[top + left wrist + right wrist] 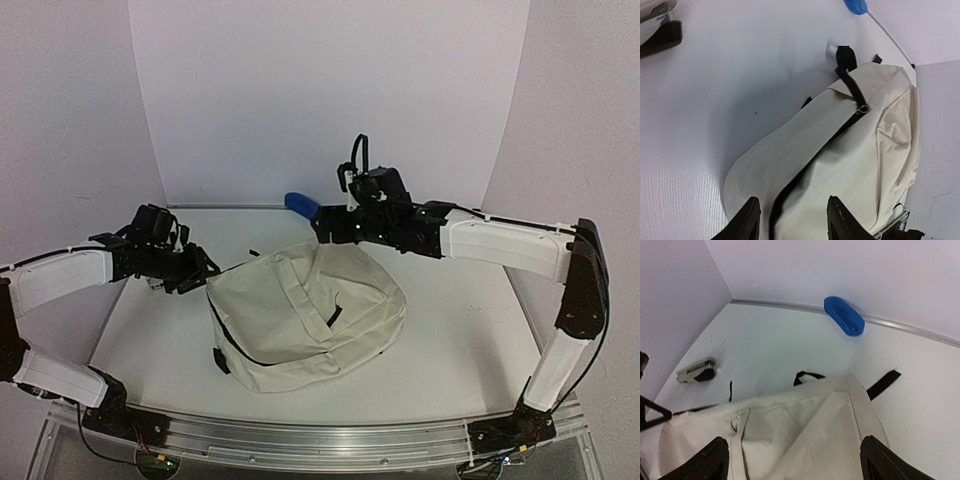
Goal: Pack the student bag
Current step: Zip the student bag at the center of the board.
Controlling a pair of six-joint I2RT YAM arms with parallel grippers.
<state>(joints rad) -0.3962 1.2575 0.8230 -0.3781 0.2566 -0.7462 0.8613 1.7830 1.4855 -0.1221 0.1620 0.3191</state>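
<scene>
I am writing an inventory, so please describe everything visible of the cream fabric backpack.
The cream fabric backpack lies slumped and creased on the white table, between the two arms. A black zipper line with a metal ring runs along it; black straps stick out from its far edge. The left end effector and the right end effector are open by its edges, holding nothing.

Right pincer (800,460): two dark fingertips (715,460) set wide apart at the lower edge, above the student bag (805,435).
Student bag: cream fabric, creased, lying on the white table (770,345); a black strap (883,384) trails from its far edge.
Blue oblong item (844,316): against the back wall.
Grey stapler (696,370): left, apart from the bag.
</scene>
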